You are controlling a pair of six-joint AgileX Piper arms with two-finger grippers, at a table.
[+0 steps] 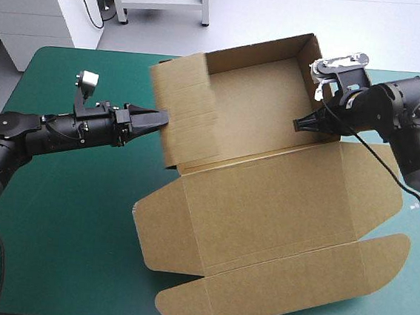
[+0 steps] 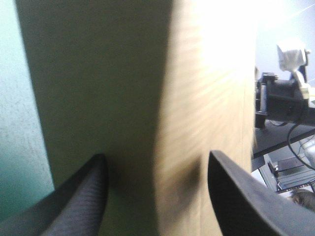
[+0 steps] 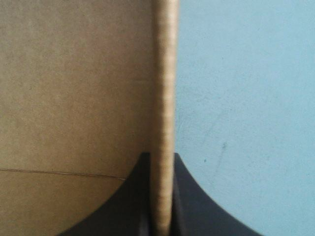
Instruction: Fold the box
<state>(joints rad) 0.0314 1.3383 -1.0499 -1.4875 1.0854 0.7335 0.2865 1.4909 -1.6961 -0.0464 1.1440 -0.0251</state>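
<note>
Right gripper point(image 3: 161, 162) is clamped on the box point(image 1: 265, 200), the top edge of the right wall point(image 1: 321, 101) pinched between its black fingers point(image 3: 197, 206). In the high view it sits at the upper right of the frame. Left gripper point(image 2: 157, 155) is released, its fingers point(image 2: 78, 201) spread wide with the left wall point(image 1: 180, 117) filling the space just ahead of them. From above, at centre left of the frame, its tip meets that wall's outer face.

The box fills the middle of the frame. The tray is at upper centre with its walls raised, and the lid point(image 1: 266, 193) lies flat below it, its rounded flaps running toward the lower right.

The step in hand looks like setting up the tray's side walls, with the right one held upright and the left one being pressed in. The next move probably calls for the left gripper to push or grip its wall square while the right keeps its hold, so the tray does not slide.

The teal-green cover point(image 1: 63, 210) is bare at the left and lower left, which leaves the left arm room to work. Space is tighter elsewhere: the tray's back wall stands near the far edge of the table, and the lid's flaps reach close to the near and right edges.
</note>
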